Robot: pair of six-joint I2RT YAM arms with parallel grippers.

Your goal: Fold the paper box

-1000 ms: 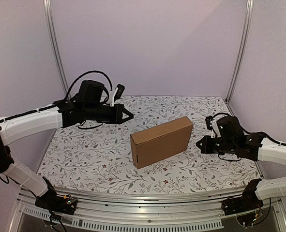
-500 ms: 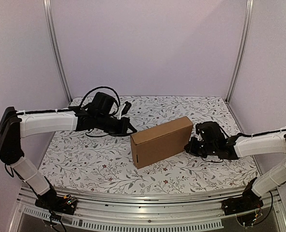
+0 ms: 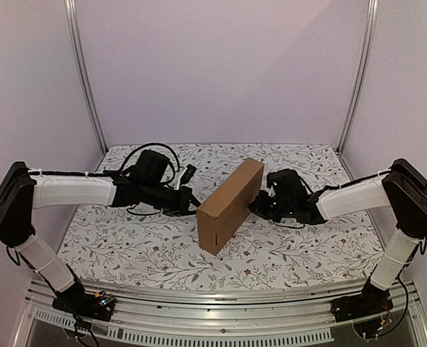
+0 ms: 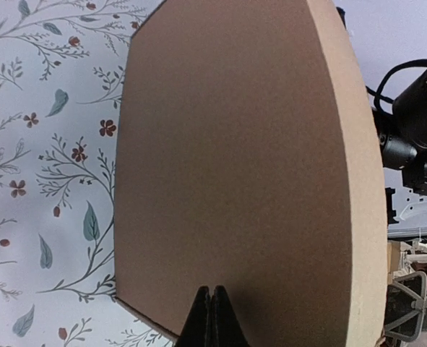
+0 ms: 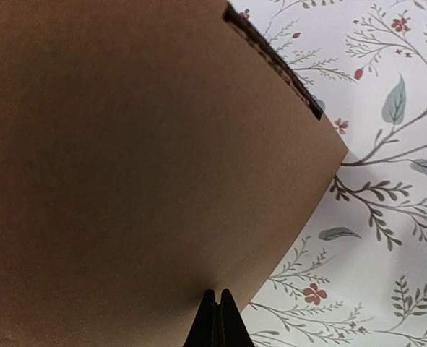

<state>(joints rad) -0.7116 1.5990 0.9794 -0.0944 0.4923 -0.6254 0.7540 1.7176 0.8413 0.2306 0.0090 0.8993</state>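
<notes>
Both arms have moved in on the paper box [image 3: 230, 205], which has turned.
The left gripper [image 3: 193, 208], earlier raised at the far left, is now low, its closed tips at the box's near-left edge. The right gripper [image 3: 254, 207] has come in from the right to meet the broad face. The box's right end has swung toward the back.
</notes>
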